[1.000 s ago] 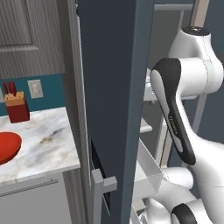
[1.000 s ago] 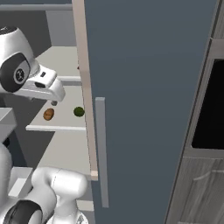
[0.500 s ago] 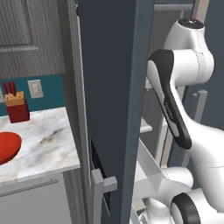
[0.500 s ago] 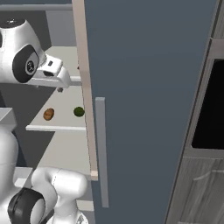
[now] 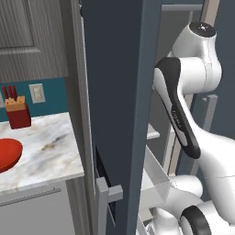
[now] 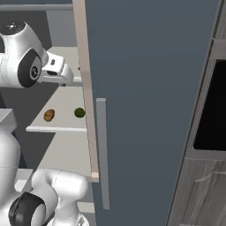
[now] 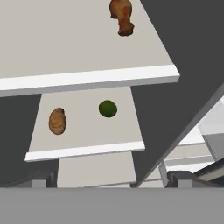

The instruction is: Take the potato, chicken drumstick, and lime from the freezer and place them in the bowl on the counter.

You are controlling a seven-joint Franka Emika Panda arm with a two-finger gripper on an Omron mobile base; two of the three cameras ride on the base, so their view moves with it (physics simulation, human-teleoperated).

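Note:
In the hand view the chicken drumstick (image 7: pixel 122 16) lies on the upper pale shelf of the freezer (image 6: pixel 150 88). One shelf lower, the potato (image 7: pixel 57 121) sits left of the lime (image 7: pixel 107 108). The right base view shows the potato (image 6: pixel 49 115) and lime (image 6: pixel 79 112) side by side on that shelf. My gripper (image 7: pixel 113 181) is open, its dark fingertips (image 7: pixel 43 179) far apart with nothing between them. The hand (image 6: pixel 59 73) hovers above and in front of the potato and lime shelf. The red bowl (image 5: pixel 8 153) rests on the marbled counter (image 5: pixel 46 142) at the far left.
The open dark freezer door (image 5: pixel 114 92) stands between the counter and the shelves, and its grey handle (image 6: pixel 101 152) juts out. A red knife block (image 5: pixel 17 112) stands at the back of the counter. A pale bin (image 5: pixel 158 176) sits low beside the arm. A dark oven front (image 6: pixel 212 110) is at right.
The arm has lifted, and the hand has moved up and right, in toward the freezer shelves. The food has not moved.

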